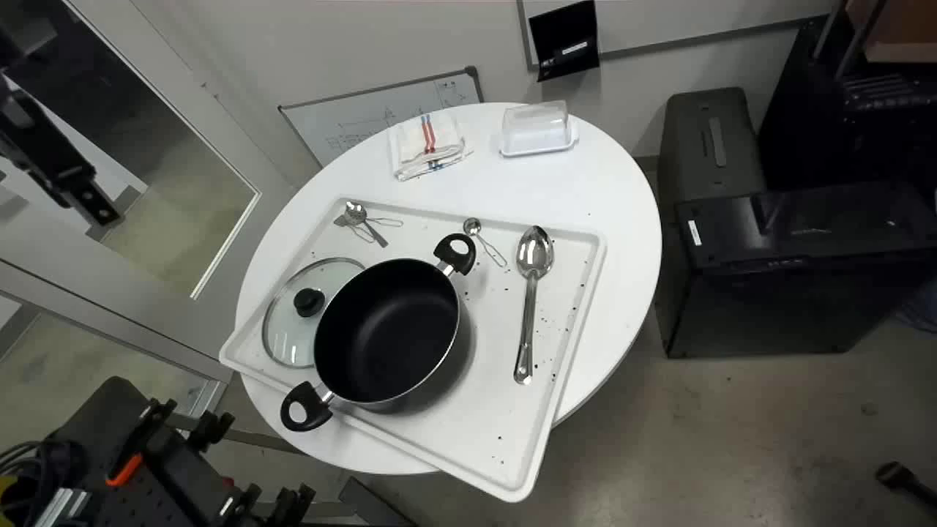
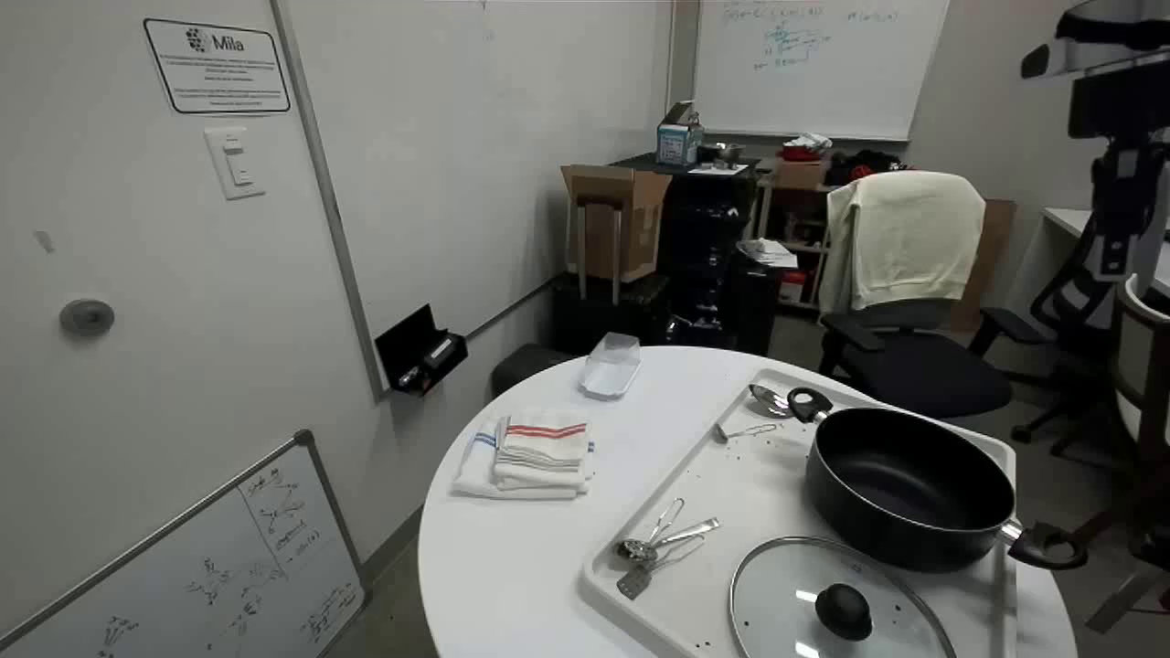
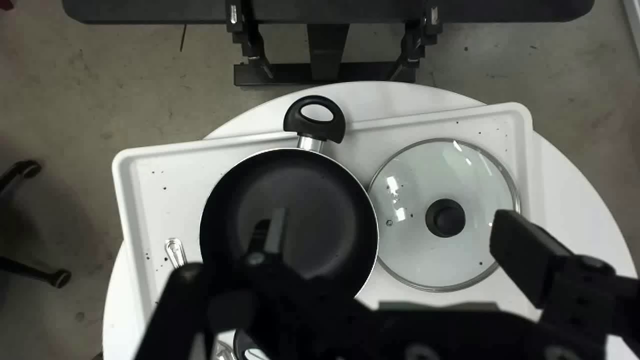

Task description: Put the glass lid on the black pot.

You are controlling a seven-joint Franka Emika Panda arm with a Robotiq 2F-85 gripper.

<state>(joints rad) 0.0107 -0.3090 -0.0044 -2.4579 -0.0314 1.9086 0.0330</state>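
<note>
Hovering well above the white surface (image 3: 565, 200), the tool (image 3: 389, 225) had its two fingers (image 3: 522, 250) wide apart. Left to right in the wrist view, the handle of a long metal spoon (image 3: 175, 251) lay on the tray (image 3: 172, 200), outside one finger; next was the black pot (image 3: 320, 200), its dark inside showing beneath that finger. The glass lid (image 3: 417, 225) lay just beside the pot, seen in the gap between the fingers, knob side up; whether it touched the pot, I could not tell. The opposite finger hid part of the lid's right edge. In an exterior view, well right of the tool, were folded cloths (image 1: 428, 144), then a clear-covered dish (image 1: 538, 130).
</note>
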